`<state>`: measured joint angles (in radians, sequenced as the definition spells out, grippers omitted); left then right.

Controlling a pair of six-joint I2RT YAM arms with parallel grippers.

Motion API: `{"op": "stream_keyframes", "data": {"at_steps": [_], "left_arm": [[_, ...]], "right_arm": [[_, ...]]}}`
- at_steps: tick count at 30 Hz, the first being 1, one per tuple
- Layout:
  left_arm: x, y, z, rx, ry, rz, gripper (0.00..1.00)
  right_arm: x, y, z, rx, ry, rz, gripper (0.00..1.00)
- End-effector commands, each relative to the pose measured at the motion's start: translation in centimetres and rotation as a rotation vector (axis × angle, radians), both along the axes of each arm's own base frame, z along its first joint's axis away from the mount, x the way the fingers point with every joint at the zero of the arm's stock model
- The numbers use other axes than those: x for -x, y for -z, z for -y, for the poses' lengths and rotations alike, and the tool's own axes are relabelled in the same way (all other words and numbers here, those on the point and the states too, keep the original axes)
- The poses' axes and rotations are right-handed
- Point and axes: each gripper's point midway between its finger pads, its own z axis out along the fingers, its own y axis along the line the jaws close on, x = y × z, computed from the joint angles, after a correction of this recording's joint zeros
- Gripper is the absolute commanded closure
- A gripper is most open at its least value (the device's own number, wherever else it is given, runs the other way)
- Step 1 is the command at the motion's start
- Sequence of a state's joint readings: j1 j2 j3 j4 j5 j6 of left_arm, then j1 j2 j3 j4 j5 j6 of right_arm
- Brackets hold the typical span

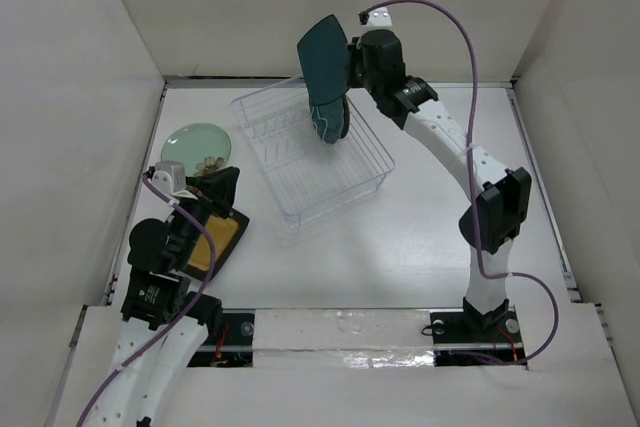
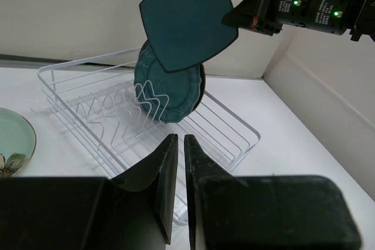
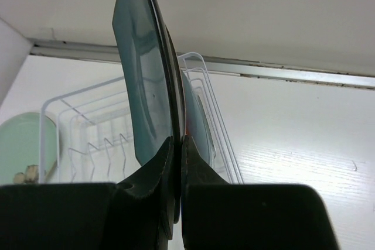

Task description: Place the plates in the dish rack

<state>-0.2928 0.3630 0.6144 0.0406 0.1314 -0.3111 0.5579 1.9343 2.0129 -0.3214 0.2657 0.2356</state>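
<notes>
square teal plate (image 1: 322,57) | dark, rounded corners | edge-on above dish rack (image 1: 335,182)

No readable text, apparently (views blurry)

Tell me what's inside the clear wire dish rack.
One round scalloped dark teal plate and a dark-rimmed one right behind it stand upright among the tines of the dish rack. The square teal plate held above hides their tops.
</notes>
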Motion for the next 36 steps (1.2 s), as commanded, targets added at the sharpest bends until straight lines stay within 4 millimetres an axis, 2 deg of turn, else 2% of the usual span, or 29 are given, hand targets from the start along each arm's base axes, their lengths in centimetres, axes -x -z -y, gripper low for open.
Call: {"op": "stream_keyframes", "data": {"at_steps": [1, 3, 4, 5, 7, 12, 15, 24, 30, 31, 36], "left_arm": [[0.2, -1.3, 0.2, -0.002, 0.013, 0.051, 0.93], [0.4, -1.6, 0.2, 0.002, 0.015, 0.063, 0.93], [0.5, -1.7, 0.1, 0.003, 0.015, 0.064, 0.93], [0.4, -1.5, 0.1, 0.001, 0.01, 0.06, 0.93], [0.3, -1.4, 0.2, -0.002, 0.012, 0.053, 0.93], [0.4, -1.5, 0.1, 0.002, 0.013, 0.06, 0.93], [0.2, -1.3, 0.3, -0.002, 0.016, 0.049, 0.93], [0.3, -1.4, 0.2, 0.0, 0.018, 0.057, 0.93], [0.3, -1.3, 0.3, -0.001, 0.018, 0.052, 0.93], [0.3, -1.4, 0.2, -0.002, 0.016, 0.056, 0.93], [0.2, -1.3, 0.2, -0.001, 0.016, 0.051, 0.93]], "right_arm": [[0.5, -8.8, -0.6, -0.024, 0.045, 0.218, 1.0], [0.8, -8.3, -1.8, 0.013, 0.035, 0.216, 1.0], [0.2, -7.1, -1.6, 0.042, 0.06, 0.196, 1.0], [0.3, -7.4, -2.0, 0.059, 0.061, 0.205, 1.0], [0.0, -6.3, -2.2, 0.093, 0.078, 0.186, 1.0], [0.1, -5.8, -2.4, 0.135, 0.105, 0.187, 1.0], [-0.4, -5.3, -1.5, 0.177, 0.157, 0.186, 1.0], [-0.5, -3.4, -2.5, 0.243, 0.148, 0.163, 1.0], [-1.0, -0.6, -3.3, 0.278, 0.119, 0.123, 1.0], [-0.7, -0.3, -4.0, 0.272, 0.095, 0.122, 1.0], [-0.6, 1.6, -4.7, 0.303, 0.076, 0.094, 1.0]]}}
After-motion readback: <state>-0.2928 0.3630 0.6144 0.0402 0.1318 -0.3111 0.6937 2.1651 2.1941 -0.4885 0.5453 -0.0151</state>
